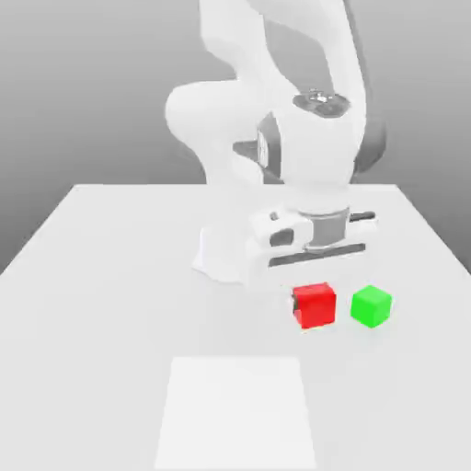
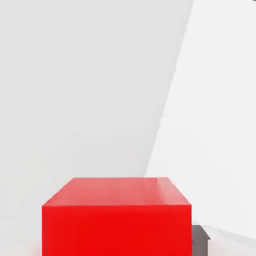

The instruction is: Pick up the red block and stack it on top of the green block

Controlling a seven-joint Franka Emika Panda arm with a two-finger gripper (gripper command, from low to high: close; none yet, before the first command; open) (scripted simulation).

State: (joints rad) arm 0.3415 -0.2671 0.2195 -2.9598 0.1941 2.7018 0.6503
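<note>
The red block [image 1: 315, 305] is held above the white table [image 1: 101, 276], right of centre in the exterior view. Directly over it hangs the arm's white hand, and my gripper [image 1: 315, 300] is down around the block, shut on its sides. The green block [image 1: 372, 306] sits on the table just to the exterior view's right of the red one, with a small gap between them. In the hand view the red block [image 2: 117, 220] looms close, and a dark finger pad [image 2: 200, 239] presses against one of its sides.
The arm's white base [image 1: 230, 253] stands just behind the blocks. A paler square patch [image 1: 235, 409] lies on the table toward the front. Open tabletop stretches to the exterior view's left.
</note>
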